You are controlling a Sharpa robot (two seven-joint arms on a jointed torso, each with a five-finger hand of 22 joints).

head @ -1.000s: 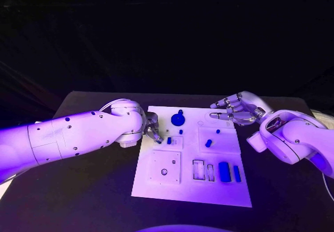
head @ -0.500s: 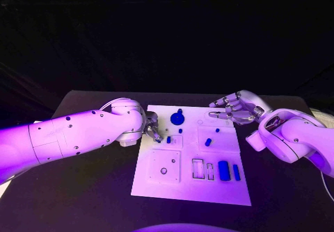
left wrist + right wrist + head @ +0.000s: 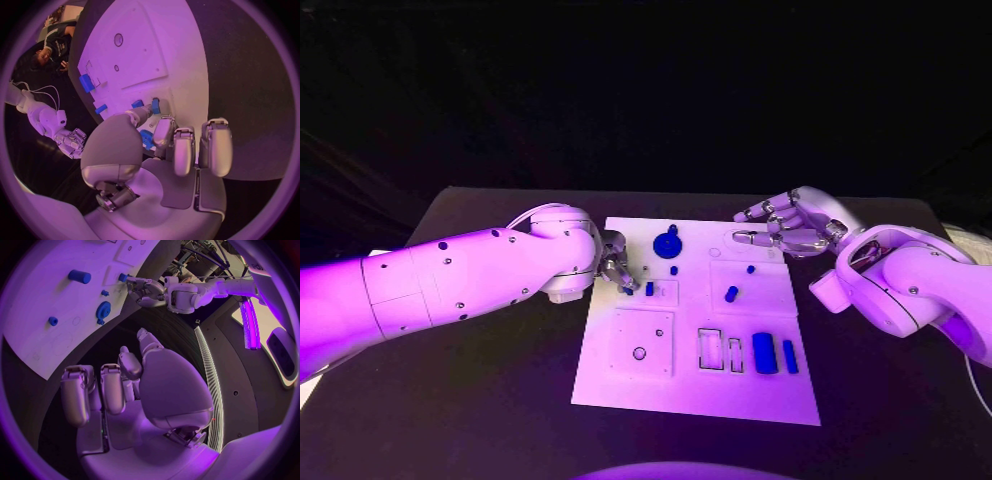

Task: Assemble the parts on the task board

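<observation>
The white task board (image 3: 678, 395) lies in the middle of the table. On it are a round blue knob (image 3: 668, 243), short pegs (image 3: 731, 295), a blue block (image 3: 764, 353) and a slim bar (image 3: 790, 357). My left hand (image 3: 617, 268) is low over the board's left edge, fingertips right beside a small blue peg (image 3: 649, 289); the same peg (image 3: 154, 105) sits just past the fingers (image 3: 164, 131). Whether they pinch it is unclear. My right hand (image 3: 783, 228) hovers at the board's far right corner, fingers apart and holding nothing. The knob (image 3: 103, 309) and my left hand (image 3: 147, 292) lie beyond it.
Empty recesses (image 3: 643, 345) mark the board's near left part, and narrow slots (image 3: 713, 350) lie beside the block. The black table (image 3: 473, 400) surrounds the board. My left forearm (image 3: 459, 285) stretches across the table's left side.
</observation>
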